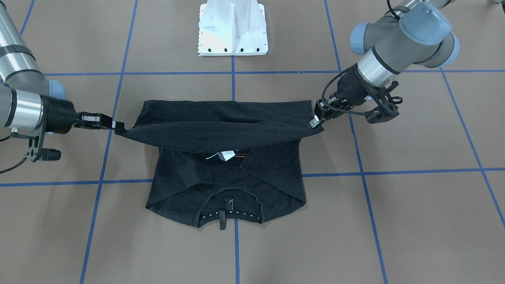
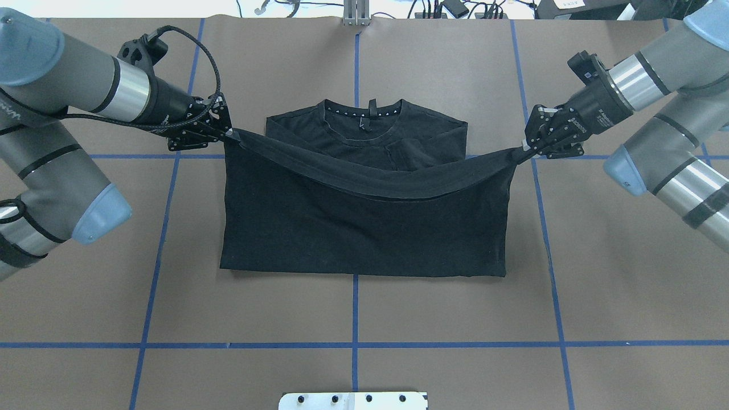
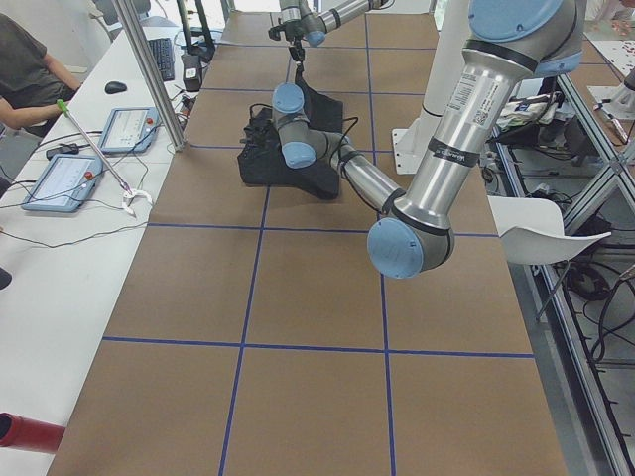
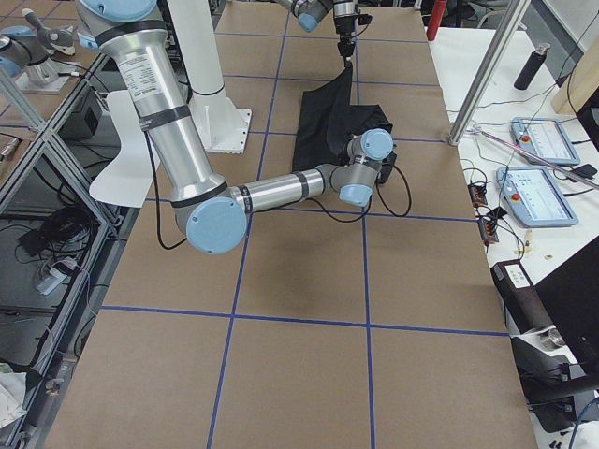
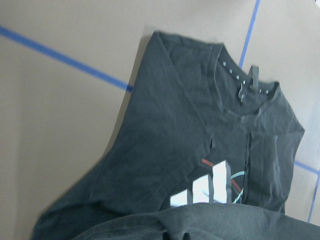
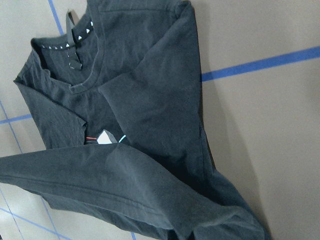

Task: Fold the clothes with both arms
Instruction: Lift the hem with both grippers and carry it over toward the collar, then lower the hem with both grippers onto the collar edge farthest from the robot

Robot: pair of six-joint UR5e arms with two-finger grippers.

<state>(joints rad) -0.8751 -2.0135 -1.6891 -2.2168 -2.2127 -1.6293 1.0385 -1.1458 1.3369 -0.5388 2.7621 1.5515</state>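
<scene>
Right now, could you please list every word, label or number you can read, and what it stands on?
No text reads clearly.
Right gripper, white lettering on its body: too small.
Left arm, printing on the tube: blurred.
T-shirt logo: white bars, no letters.

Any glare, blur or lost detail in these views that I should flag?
Front-facing: the white pedestal is nearly blown out; folds in the black T-shirt are hard to read. Overhead: even light, but the strip beyond the far edge of the table is clipped white. Left wrist: cloth nearest the lens is soft, the logo sharp. Side views: the T-shirt is small.
</scene>
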